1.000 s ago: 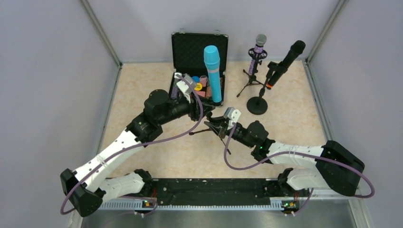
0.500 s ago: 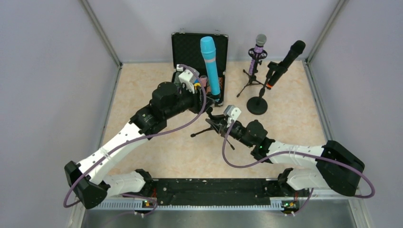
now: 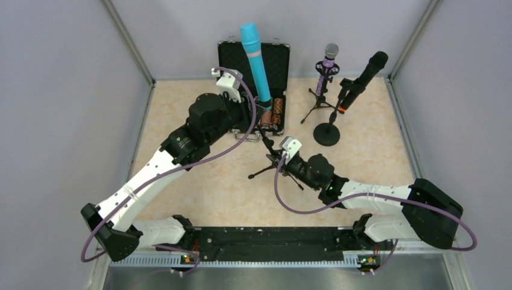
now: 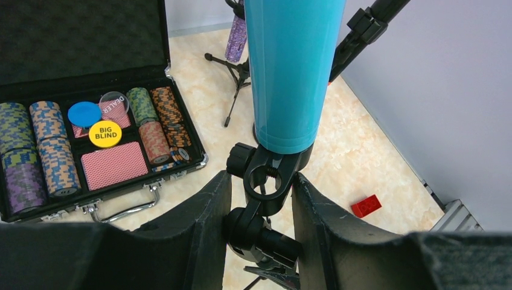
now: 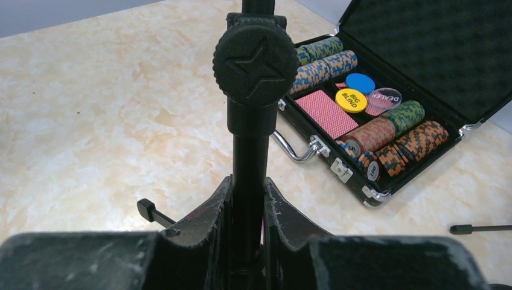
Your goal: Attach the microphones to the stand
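Note:
The turquoise microphone sits tilted in the clip of a black tripod stand at mid table. It also shows in the left wrist view. My left gripper is shut on the stand's clip and swivel joint just below the microphone. My right gripper is shut on the stand's pole lower down. The glittery purple microphone stands on a small tripod at the back. The black microphone with an orange end rests tilted on a round-base stand.
An open black case of poker chips stands behind the turquoise microphone. A small red block lies on the table to the right. The tripod's legs spread over the marble-look table. Grey walls close in three sides.
My left gripper has moved up and back, swinging the turquoise microphone from nearly upright to leaning over the case. The right gripper has shifted slightly left, still holding the pole.

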`<state>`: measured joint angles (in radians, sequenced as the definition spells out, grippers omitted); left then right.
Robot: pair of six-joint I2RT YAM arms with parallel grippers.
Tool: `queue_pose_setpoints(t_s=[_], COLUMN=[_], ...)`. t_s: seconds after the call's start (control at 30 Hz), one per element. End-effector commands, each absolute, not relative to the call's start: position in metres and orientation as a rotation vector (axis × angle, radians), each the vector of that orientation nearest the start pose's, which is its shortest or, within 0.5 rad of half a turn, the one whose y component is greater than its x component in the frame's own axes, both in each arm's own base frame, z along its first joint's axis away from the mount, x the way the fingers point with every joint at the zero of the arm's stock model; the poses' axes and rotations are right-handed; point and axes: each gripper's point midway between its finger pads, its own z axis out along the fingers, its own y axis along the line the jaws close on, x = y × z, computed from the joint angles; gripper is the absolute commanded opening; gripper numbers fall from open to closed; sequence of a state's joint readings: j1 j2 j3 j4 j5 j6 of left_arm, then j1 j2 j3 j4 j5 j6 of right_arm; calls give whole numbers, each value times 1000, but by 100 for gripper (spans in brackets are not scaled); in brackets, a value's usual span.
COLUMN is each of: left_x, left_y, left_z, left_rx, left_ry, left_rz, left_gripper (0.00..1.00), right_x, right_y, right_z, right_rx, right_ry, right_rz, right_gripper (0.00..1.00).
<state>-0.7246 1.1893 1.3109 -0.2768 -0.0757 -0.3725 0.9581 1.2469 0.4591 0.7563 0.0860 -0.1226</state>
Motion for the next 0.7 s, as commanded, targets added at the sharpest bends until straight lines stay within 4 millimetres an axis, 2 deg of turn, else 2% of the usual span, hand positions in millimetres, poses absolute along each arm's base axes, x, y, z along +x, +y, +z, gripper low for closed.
queue_pose_setpoints(t_s=[0.0,0.17,0.23,0.33,0.67], left_x=[307,297,281,262,205], left_y=[-260,-260,-269,-272,-294], left_z=[428,437,446,454,465], left_rx=[216,297,424,517,867], left_ry=[1548,1465,1349,1230,1043], left_rz=[-750,-756,-794,-825,-964], left_gripper=[0,0,0,0,0], right_x=[230,226,222,215,203], right_y=[330,328,327,327,319], right_z=[195,188,182,177,149], right_rx=[-836,-838,-845,-861,-864], right_ry=[1373,1376,1380,1377,1406], right_rz=[643,662,675,709,754], right_gripper=[0,0,0,0,0])
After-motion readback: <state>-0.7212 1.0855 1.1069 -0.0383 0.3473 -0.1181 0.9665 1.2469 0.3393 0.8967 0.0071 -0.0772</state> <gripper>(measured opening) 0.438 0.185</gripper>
